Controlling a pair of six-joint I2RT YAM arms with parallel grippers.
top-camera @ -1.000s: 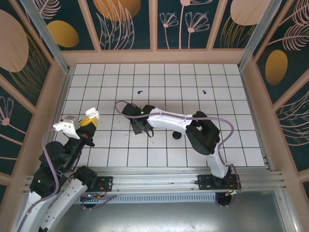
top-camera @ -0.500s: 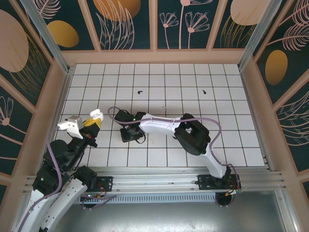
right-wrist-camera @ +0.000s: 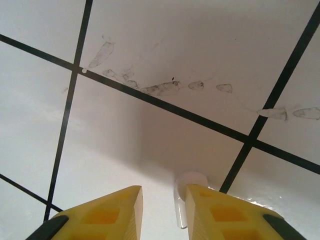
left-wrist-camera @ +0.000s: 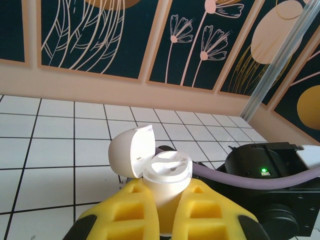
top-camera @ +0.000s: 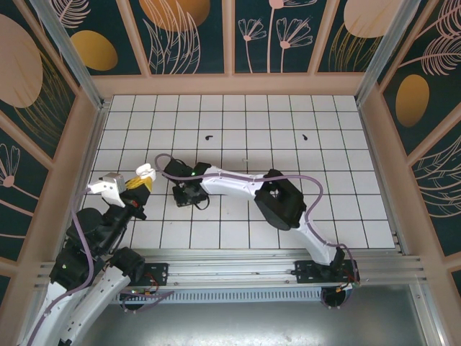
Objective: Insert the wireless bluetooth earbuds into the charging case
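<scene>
Now left tool (left-wrist-camera: 167, 202) clenched on charging case (left-wrist-camera: 167, 170); right tool (right-wrist-camera: 164, 207) part-open around white earbud (right-wrist-camera: 187, 197).

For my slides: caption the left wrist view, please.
The left gripper holds the open white charging case in its yellow jaws, lid flipped back, the right arm's black wrist close beside.

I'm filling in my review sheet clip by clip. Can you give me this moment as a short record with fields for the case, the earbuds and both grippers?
left gripper: shut on the charging case, above the table
charging case: white, upright, lid open, no earbud visible inside
right gripper: low over the tiles, jaws narrowly apart
white earbud: on the tile beside one right fingertip; grip unconfirmed
black earbuds: two, loose on far tiles, well apart
</scene>
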